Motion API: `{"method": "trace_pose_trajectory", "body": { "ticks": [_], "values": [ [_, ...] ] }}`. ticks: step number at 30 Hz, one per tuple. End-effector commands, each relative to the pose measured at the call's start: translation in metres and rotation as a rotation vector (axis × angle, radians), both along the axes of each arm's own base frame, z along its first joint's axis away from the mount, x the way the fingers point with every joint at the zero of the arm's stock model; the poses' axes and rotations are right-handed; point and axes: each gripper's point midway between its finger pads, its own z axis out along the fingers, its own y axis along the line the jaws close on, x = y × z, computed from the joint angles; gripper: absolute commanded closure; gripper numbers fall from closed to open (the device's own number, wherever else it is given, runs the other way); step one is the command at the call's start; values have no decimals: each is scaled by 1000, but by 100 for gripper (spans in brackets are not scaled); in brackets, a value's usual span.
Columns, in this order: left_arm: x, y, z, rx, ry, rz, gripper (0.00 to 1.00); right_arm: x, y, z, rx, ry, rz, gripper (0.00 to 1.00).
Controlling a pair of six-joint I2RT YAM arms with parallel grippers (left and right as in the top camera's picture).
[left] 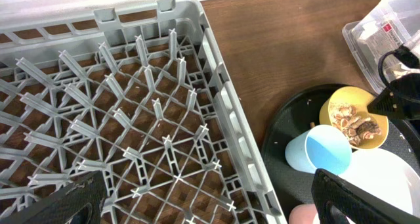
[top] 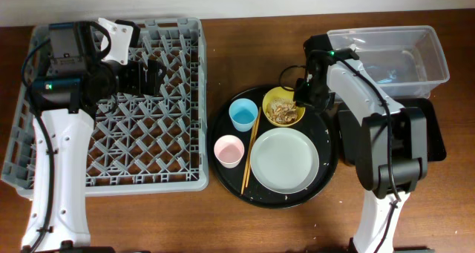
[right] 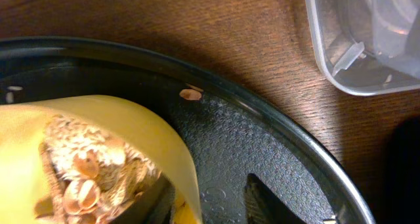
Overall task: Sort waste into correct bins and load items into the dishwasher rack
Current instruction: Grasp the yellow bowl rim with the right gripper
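Note:
The yellow bowl (top: 282, 108) holds brown and beige food scraps (right: 85, 171) and sits at the back of the round black tray (top: 326, 179). My right gripper (top: 300, 97) is closing and straddles the bowl's right rim (right: 131, 125), with one finger inside and one outside (right: 210, 201). The light blue cup (top: 243, 114), pink cup (top: 228, 150), white plate (top: 284, 160) and chopsticks (top: 250, 150) lie on the same tray. My left gripper (top: 145, 73) is open and empty above the grey dishwasher rack (top: 111, 134), whose pegs fill much of the left wrist view (left: 216, 106).
The clear tub (top: 390, 56) stands at the back right with some packaging inside. The shallow black tray (top: 434, 134) lies partly under my right arm. A few crumbs rest near the round tray's rim.

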Motion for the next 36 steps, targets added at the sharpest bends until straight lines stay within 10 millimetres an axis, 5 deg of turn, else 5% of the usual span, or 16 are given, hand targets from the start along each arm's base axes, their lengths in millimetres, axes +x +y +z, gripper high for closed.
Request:
{"method": "trace_pose_trajectory", "body": {
  "ticks": [1,8,11,14,17,21,25,32,36],
  "values": [
    [1,-1,5,-14,-8,1,1,-2,-1,-9,-22,17,-1,72],
    [1,-1,5,-14,-8,1,1,-2,-1,-9,-22,17,-1,96],
    [1,-1,5,-14,-8,1,0,0,2,-4,-2,7,0,96],
    [1,-1,5,-14,-8,1,1,12,4,31,9,-80,17,96],
    [1,-1,5,-14,-8,1,1,16,-4,88,-8,-202,6,96],
    [1,-1,5,-14,-8,1,1,-12,-54,169,-137,-331,-89,96],
    [1,-1,5,-14,-8,1,1,-57,-104,203,-237,-316,-192,96],
    [1,-1,5,-14,-8,1,1,-134,-185,193,-344,-73,-420,96],
    [1,-1,5,-14,-8,1,1,-178,-239,200,-741,4,-664,96]
  ]
}}
